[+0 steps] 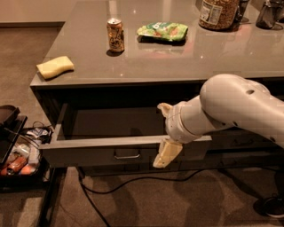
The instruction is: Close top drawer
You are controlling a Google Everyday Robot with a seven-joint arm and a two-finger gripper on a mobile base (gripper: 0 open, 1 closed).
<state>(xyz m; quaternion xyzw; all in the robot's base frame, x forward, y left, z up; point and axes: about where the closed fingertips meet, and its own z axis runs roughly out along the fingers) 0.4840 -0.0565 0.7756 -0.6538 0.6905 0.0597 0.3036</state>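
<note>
The top drawer (93, 153) stands pulled out from under the grey counter, with a flat grey-brown front, a small metal bar handle (127, 155) and a dark inside. My gripper (164, 133) is at the drawer's front wall, right of the handle. Its fingers are spread: one cream finger (166, 153) hangs in front of the drawer front, the other (164, 108) reaches over the front edge into the drawer. It holds nothing. The white arm comes in from the right.
On the counter (186, 62) are a yellow sponge (55, 66), a soda can (115, 35), a green chip bag (162, 31) and a jar (219, 13). A dark bin with clutter (17, 155) sits on the floor at left. A cable (133, 179) runs under the drawer.
</note>
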